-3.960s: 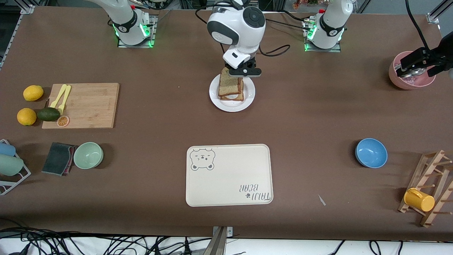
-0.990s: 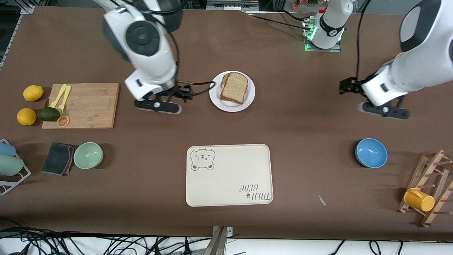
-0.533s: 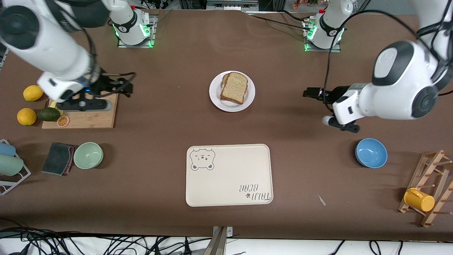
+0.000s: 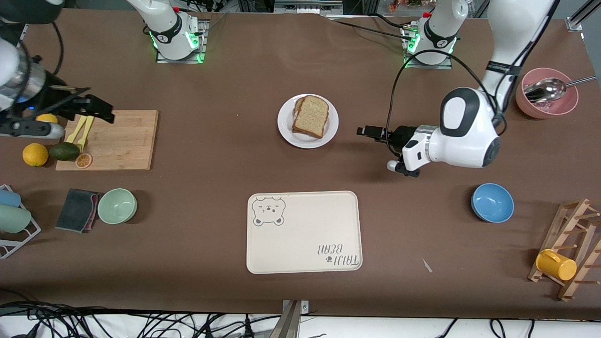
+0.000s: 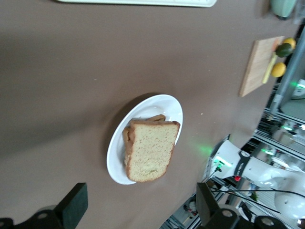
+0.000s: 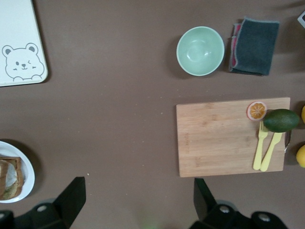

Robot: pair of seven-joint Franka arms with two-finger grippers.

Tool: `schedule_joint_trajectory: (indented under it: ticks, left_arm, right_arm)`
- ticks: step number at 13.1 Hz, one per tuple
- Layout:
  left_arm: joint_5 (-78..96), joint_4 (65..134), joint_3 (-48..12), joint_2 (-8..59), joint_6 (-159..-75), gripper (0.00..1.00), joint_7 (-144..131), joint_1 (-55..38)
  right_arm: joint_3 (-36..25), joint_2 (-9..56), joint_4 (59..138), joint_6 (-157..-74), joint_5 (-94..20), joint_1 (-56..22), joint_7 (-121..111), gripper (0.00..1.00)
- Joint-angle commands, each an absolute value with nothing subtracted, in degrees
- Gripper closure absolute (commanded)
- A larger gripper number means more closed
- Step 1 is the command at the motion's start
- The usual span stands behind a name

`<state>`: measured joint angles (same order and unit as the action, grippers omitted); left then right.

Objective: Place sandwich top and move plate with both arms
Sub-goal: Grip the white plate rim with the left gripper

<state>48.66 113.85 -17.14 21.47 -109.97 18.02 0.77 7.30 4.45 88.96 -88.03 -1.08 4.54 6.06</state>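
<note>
The sandwich top (image 4: 311,115), a speckled tan slice with brown crust, lies flat on the stacked slices on the round white plate (image 4: 285,126), midway between the arm bases. My left gripper (image 4: 403,168) hangs open and empty in the air beside the plate, toward the left arm's end. In the left wrist view, the sandwich top (image 5: 150,150) and plate (image 5: 114,152) lie ahead of the open left gripper (image 5: 140,210). My right gripper (image 4: 28,129) is open and empty over the cutting board's outer end; the right wrist view shows the open right gripper (image 6: 138,200) and the plate (image 6: 26,167) at its edge.
A bear-print tray (image 4: 305,232) lies nearer the camera than the plate. A cutting board (image 4: 117,141) with yellow cutlery, avocado (image 4: 64,151) and lemon (image 4: 35,154), a green bowl (image 4: 117,205), a blue bowl (image 4: 492,202), a pink bowl (image 4: 547,101) and a mug rack (image 4: 570,249) also stand around.
The right gripper let go of the slice onto the stack, then swung away to the cutting board's end. The left arm swung in from the pink bowl toward the plate.
</note>
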Motion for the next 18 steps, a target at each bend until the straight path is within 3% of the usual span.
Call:
schedule_joint_trajectory:
  ticks: [1, 5, 10, 15, 18]
  left_arm:
    - [53.1, 118.0, -17.6, 23.4, -113.1, 0.00, 28.5, 1.3]
    - [59.1, 119.4, -17.7, 29.0, -113.0, 0.03, 39.3, 1.1]
    - [63.3, 120.1, -19.4, 32.2, -113.0, 0.37, 45.9, 1.1]
    - [63.7, 120.1, -19.5, 36.0, -115.0, 0.36, 52.1, -1.0]
    - [66.6, 120.1, -19.7, 37.8, -116.5, 0.38, 56.7, -2.9]
  right_arm:
    - [5.2, 1.8, 92.5, -91.2, -2.2, 4.7, 3.2, 0.00]
    - [4.9, 1.9, 93.9, -93.7, 0.1, 5.0, 3.3, 0.01]
    - [5.3, 2.1, 93.6, -94.3, 2.2, 4.9, 4.0, 0.01]
    - [5.5, 2.0, 92.5, -93.5, 2.0, 4.7, 3.5, 0.00]
    - [5.2, 2.7, 92.0, -88.7, 1.3, 4.7, 2.5, 0.00]
